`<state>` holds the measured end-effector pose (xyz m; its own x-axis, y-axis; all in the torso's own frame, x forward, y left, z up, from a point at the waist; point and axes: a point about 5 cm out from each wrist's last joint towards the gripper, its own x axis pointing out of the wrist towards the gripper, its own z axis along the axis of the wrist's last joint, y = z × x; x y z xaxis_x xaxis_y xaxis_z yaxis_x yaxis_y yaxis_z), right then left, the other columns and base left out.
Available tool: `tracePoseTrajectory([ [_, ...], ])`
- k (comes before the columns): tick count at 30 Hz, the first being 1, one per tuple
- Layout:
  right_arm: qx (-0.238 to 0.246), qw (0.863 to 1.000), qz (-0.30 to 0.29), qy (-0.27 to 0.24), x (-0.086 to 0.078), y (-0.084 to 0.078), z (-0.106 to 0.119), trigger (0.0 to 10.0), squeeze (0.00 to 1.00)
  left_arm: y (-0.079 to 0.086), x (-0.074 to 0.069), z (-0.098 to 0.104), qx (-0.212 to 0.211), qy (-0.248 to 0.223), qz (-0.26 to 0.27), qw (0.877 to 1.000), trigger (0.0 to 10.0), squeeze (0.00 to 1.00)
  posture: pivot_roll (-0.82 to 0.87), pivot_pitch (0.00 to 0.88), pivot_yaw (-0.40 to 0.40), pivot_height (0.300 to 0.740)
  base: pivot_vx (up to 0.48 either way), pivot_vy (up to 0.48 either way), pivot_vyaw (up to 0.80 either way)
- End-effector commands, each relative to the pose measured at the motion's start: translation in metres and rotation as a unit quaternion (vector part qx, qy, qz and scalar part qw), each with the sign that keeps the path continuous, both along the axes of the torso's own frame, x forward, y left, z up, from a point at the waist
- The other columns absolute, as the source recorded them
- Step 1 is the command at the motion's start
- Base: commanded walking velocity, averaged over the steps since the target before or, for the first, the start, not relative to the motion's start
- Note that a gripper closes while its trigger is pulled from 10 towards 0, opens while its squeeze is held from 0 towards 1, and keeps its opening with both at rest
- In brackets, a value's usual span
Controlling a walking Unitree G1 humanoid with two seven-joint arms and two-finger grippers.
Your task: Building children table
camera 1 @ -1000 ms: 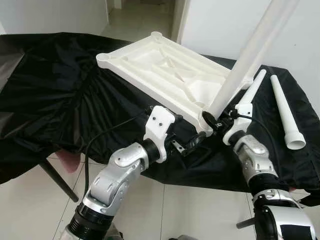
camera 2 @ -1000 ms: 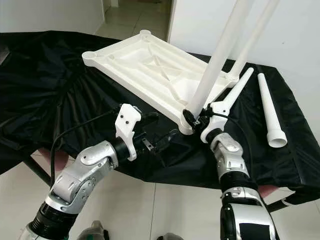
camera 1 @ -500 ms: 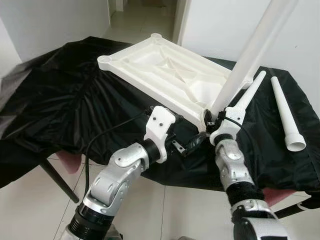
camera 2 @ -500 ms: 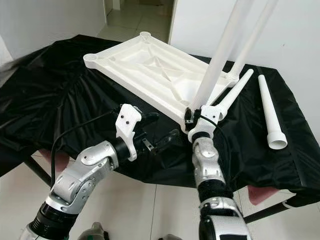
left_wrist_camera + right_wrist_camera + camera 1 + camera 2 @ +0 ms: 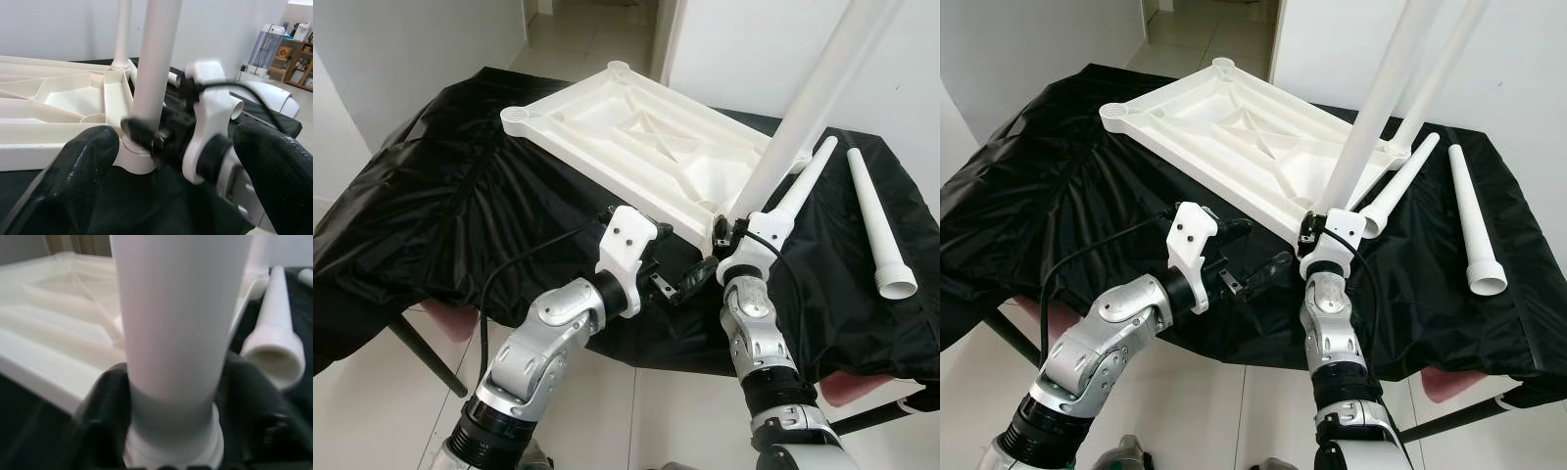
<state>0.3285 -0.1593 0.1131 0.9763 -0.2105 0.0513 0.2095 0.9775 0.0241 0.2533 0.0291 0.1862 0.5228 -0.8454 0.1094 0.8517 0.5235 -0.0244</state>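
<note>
White tabletop (image 5: 636, 147) lies upside down on the black cloth (image 5: 431, 196) over a table; our right gripper (image 5: 171, 431) is clamped around the base of a white leg (image 5: 1371, 108) standing in the near corner socket; a second leg (image 5: 1440, 69) stands upright at the far corner; our left gripper (image 5: 690, 279) hovers just beside that near corner, fingers (image 5: 73, 176) spread wide, holding nothing; two loose legs lie on the cloth to the right, one (image 5: 808, 176) near the tabletop, the other (image 5: 876, 225) farther out
</note>
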Motion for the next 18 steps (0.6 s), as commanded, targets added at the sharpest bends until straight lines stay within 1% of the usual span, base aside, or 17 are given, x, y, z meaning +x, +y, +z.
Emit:
tracePoseTrajectory([
  [1,-0.003,1.0,-0.01,0.026,-0.004,-0.009,-0.012,10.0,1.0,-0.002,0.001,0.0,0.006,-0.002,-0.002,1.0,10.0,0.0,0.09,0.014,-0.069,0.74,0.0,0.0,0.0],
  [4,-0.01,1.0,0.006,0.006,-0.002,-0.017,-0.005,10.0,1.0,-0.002,0.0,0.0,0.006,-0.001,-0.003,1.0,10.0,0.0,0.09,0.017,-0.071,0.74,0.0,0.0,0.0],
  [7,-0.009,1.0,0.017,0.005,-0.001,-0.018,-0.005,10.0,1.0,-0.003,0.0,0.0,0.006,-0.001,-0.003,1.0,10.0,0.0,0.09,0.018,-0.072,0.74,0.0,0.0,0.0],
  [11,-0.02,0.999,0.035,0.002,0.001,-0.02,-0.005,10.0,1.0,-0.003,0.0,-0.001,0.006,-0.001,-0.003,1.0,10.0,0.0,0.09,0.018,-0.073,0.74,0.0,0.0,0.0],
  [12,-0.023,0.999,0.045,0.002,0.001,-0.02,-0.005,10.0,0.0,-0.003,0.001,-0.001,0.005,-0.001,-0.003,1.0,10.0,0.0,0.09,0.018,-0.074,0.74,0.0,0.0,0.0],
  [13,-0.016,0.996,0.086,0.005,0.004,-0.02,-0.005,10.0,0.0,-0.003,0.001,-0.001,0.005,-0.001,-0.002,1.0,10.0,0.0,0.09,0.017,-0.074,0.74,0.0,0.0,0.0],
  [14,-0.016,0.996,0.086,0.005,0.004,-0.02,-0.005,10.0,0.0,-0.003,0.001,-0.001,0.005,-0.001,-0.002,1.0,10.0,0.0,0.09,0.017,-0.074,0.74,0.0,0.0,0.0],
  [15,-0.004,0.993,0.121,0.009,0.008,-0.024,-0.005,10.0,0.0,-0.003,0.001,-0.001,0.005,-0.001,-0.002,1.0,10.0,0.0,0.1,0.015,-0.074,0.74,0.0,0.0,0.0],
  [17,0.008,0.98,0.197,0.008,0.015,-0.033,0.0,10.0,0.0,-0.002,0.001,0.0,0.005,-0.002,-0.001,1.0,10.0,0.0,0.1,0.013,-0.073,0.74,0.0,0.0,0.0],
  [18,0.008,0.98,0.197,0.008,0.015,-0.033,0.0,10.0,0.0,-0.002,0.001,0.0,0.005,-0.002,-0.001,1.0,10.0,0.0,0.1,0.013,-0.073,0.74,0.0,0.0,0.0],
])
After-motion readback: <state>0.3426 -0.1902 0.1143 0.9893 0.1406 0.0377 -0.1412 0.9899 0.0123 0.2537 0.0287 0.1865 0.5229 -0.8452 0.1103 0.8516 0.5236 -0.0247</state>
